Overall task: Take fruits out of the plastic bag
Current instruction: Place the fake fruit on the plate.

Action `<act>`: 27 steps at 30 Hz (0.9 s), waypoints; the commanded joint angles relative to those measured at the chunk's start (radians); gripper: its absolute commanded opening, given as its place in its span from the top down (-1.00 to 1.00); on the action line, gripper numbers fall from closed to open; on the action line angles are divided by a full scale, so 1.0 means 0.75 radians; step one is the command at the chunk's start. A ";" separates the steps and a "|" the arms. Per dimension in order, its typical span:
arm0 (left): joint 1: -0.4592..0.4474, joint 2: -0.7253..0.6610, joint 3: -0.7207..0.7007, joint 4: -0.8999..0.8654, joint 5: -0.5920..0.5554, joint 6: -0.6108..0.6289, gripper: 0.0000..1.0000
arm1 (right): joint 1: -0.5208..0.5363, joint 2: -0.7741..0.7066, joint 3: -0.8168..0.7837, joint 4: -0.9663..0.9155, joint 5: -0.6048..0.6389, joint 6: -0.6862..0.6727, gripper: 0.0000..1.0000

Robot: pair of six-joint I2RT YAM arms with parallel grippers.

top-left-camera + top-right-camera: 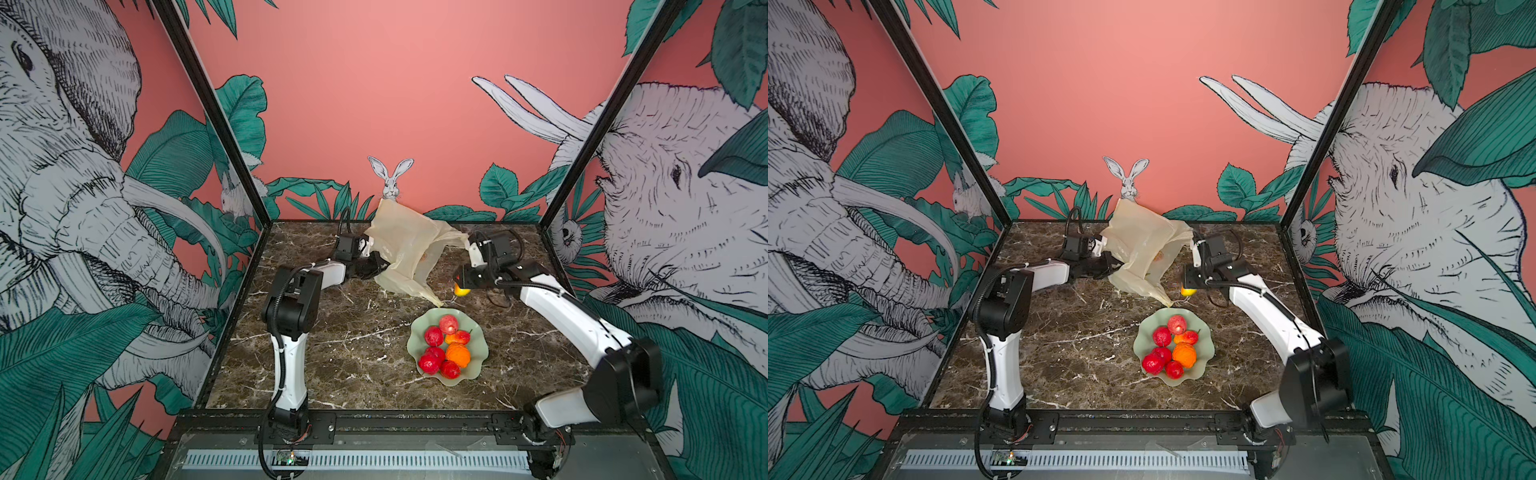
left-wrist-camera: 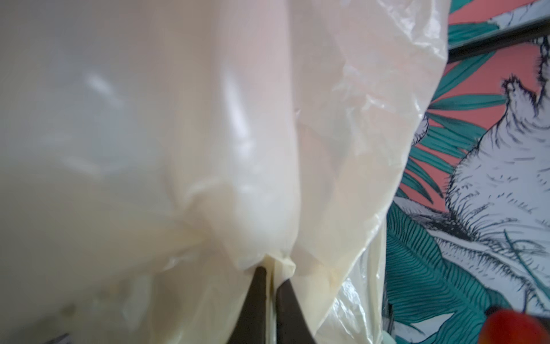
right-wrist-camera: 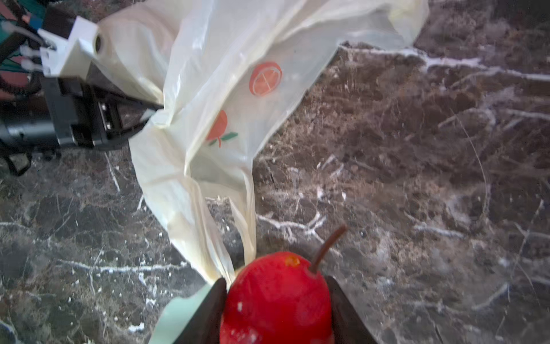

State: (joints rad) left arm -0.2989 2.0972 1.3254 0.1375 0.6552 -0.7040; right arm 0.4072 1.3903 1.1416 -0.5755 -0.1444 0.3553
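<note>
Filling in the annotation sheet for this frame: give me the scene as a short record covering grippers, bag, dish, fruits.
left gripper: shut on a fold of the plastic bag, holding it raised
right gripper: shut on a red fruit with a stem, near the far rim of the dish
plastic bag: crumpled, one handle trailing onto the table; no fruit visible inside
dish: pale green, holds a pile of fruits, mostly red, plus an orange fruit
status: held fruit not yet in the dish
</note>
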 commanded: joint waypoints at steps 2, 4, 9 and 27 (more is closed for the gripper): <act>0.010 -0.031 0.007 0.020 -0.051 -0.042 0.50 | 0.042 -0.158 -0.257 -0.180 -0.025 0.047 0.31; 0.010 -0.052 0.007 0.033 -0.052 -0.044 0.38 | 0.051 -0.210 -0.334 -0.153 -0.061 0.083 0.25; 0.009 -0.149 0.001 0.020 -0.033 -0.015 0.07 | 0.096 -0.250 -0.360 -0.184 -0.075 0.103 -0.15; 0.014 -1.036 -0.513 -0.225 -1.032 0.606 -0.08 | 0.030 -0.446 -0.134 -0.238 0.667 -0.005 -0.94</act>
State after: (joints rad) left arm -0.2935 1.4494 1.0233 -0.0570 0.1898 -0.4114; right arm 0.4721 1.0386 1.0489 -0.8387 0.0757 0.4030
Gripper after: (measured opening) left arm 0.523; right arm 0.953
